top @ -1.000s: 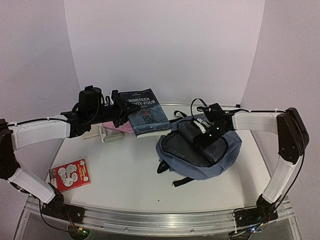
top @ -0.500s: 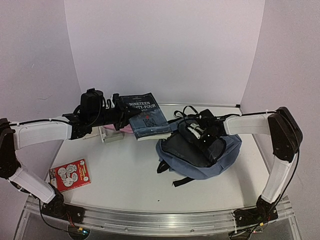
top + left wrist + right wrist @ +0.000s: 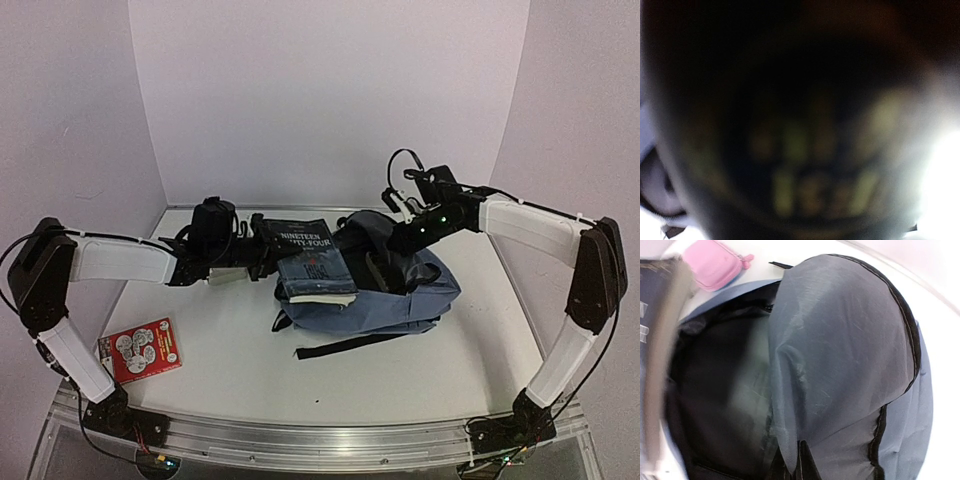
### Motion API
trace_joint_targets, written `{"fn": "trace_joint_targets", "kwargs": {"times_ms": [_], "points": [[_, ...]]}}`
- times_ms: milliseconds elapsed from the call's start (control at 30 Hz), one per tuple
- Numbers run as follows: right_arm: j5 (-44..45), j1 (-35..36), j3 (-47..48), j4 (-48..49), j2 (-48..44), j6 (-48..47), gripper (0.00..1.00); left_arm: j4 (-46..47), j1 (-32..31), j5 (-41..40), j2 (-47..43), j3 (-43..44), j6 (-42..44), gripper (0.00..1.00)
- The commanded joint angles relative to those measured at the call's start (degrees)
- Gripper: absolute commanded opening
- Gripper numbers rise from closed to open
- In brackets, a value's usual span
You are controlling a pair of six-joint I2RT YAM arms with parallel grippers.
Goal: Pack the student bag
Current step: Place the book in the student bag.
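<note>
Student bag (image 3: 400,300) flap pinched by right end effector (image 3: 393,240) | left end effector (image 3: 262,265) grips book (image 3: 308,262)

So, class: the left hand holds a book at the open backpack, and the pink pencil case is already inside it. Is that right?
Not quite. The pink pencil case lies outside the backpack, beyond its rim, as the right wrist view shows. The left hand does hold a book at the open backpack.

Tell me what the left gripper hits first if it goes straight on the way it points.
Probably the student bag, its open mouth just beyond the book it holds; depth is unclear.
</note>
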Motion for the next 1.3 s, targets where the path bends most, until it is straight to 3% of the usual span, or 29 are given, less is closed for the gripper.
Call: {"fn": "trace_joint_targets", "kwargs": {"times_ms": [0, 300, 467, 667, 900, 1100, 1267], "points": [[-7.65, -0.24, 1.01, 0.97, -3.4, 3.78, 0.0, 14.28, -0.36, 1.61, 2.86, 3.59, -2.82, 0.0], [-10.77, -0.17, -3.52, 3.22, -2.47, 7.92, 0.0, 26.39, -0.35, -0.71, 13.59, 7.71, -7.03, 0.0], [-11.69, -0.23, -3.37, 4.55, -1.49, 9.08, 0.0, 26.65, -0.96, -1.09, 17.77, 9.12, -8.89, 0.0], [-13.39, -0.15, -2.34, 6.46, 0.38, 12.29, 0.0, 13.88, -2.54, -1.48, 20.11, 11.66, -8.41, 0.0], [-13.68, -0.06, -2.6, 10.05, 2.03, 16.26, 0.0, 8.12, -4.72, -1.16, 21.2, 11.73, -9.66, 0.0], [-12.7, 0.7, -5.46, 12.78, 1.81, 18.66, 0.0, -4.36, -6.18, 1.33, 21.5, 19.79, -2.23, 0.0], [-13.65, 0.82, -6.89, 13.61, 1.35, 19.17, 0.0, -0.73, -5.91, -1.76, 17.9, 14.32, -4.33, 0.0]]}}
